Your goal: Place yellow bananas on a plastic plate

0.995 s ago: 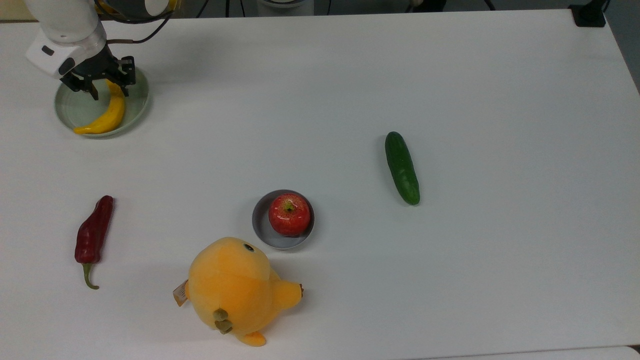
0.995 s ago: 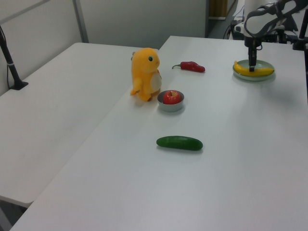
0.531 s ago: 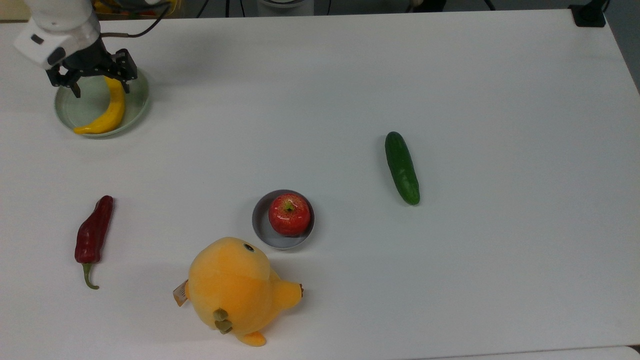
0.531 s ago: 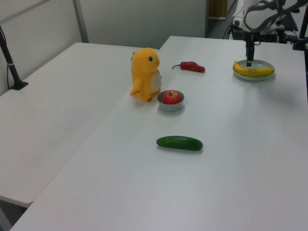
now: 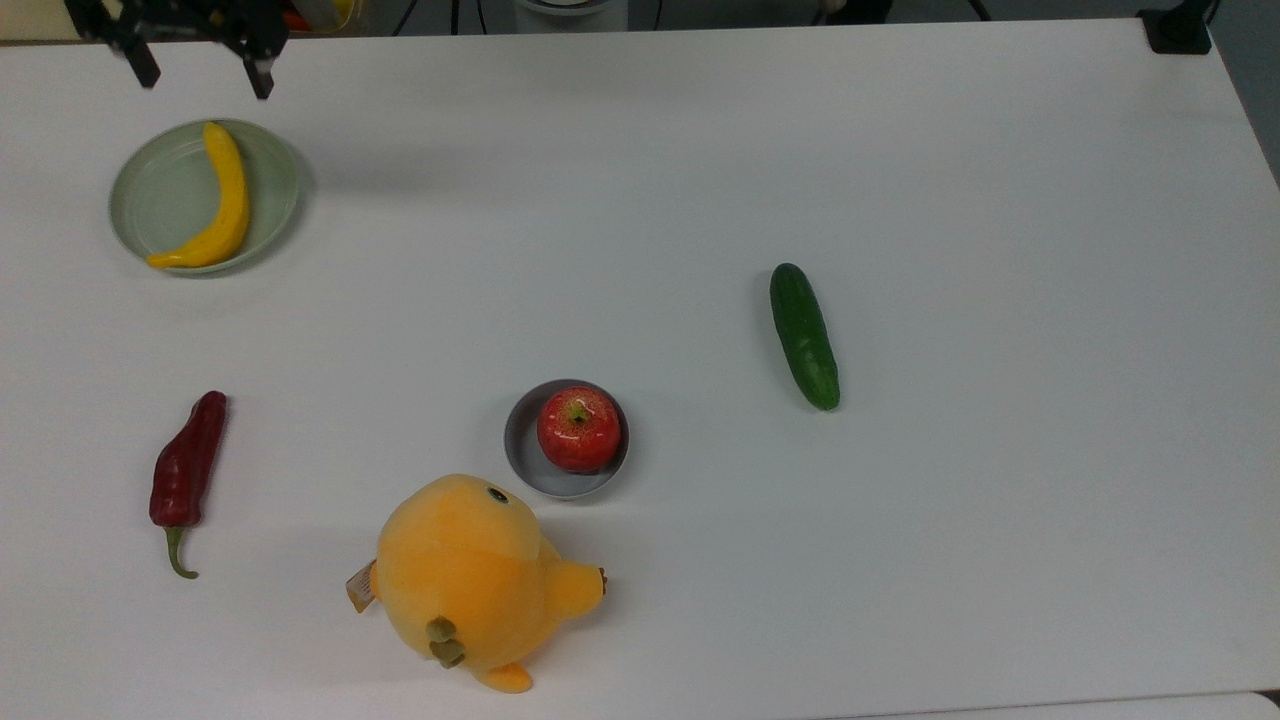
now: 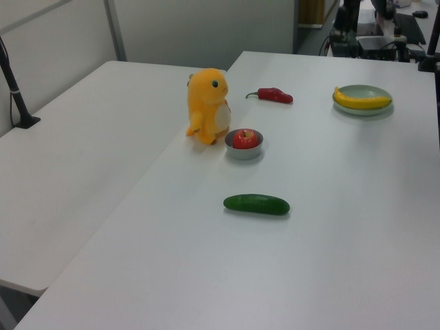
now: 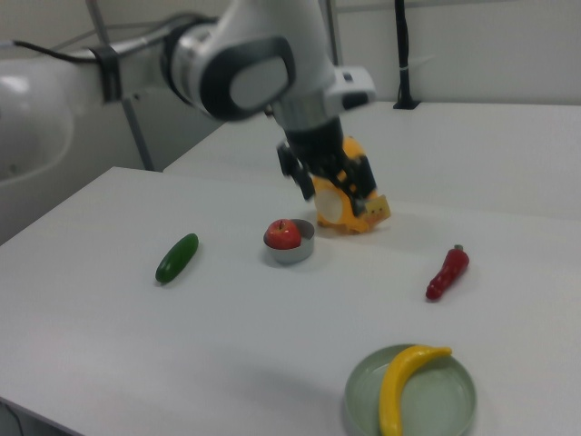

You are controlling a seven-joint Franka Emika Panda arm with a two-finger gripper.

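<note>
The yellow banana [image 5: 222, 205] lies curved inside the pale green plastic plate [image 5: 155, 200] at the top view's upper left, with nothing touching it. My gripper [image 5: 200, 72] hangs above the table beyond the plate's far rim, open and empty, its two dark fingers spread wide. In the left view the banana [image 6: 361, 102] rests across the plate [image 6: 372, 91] at the far right. In the right view the banana [image 7: 403, 383] sits on the plate [image 7: 447, 406] at the bottom, and my gripper [image 7: 334, 186] is raised well above the table, in front of the plush toy.
A green cucumber [image 5: 803, 335] lies right of centre in the top view. A red apple [image 5: 578, 428] sits in a small grey dish [image 5: 520, 445], with an orange plush toy [image 5: 465, 580] beside it. A red chili pepper [image 5: 185, 470] lies at the top view's left.
My gripper has lifted off the banana and drawn back toward the top view's top edge. The banana stays on the plate, now fully uncovered.
</note>
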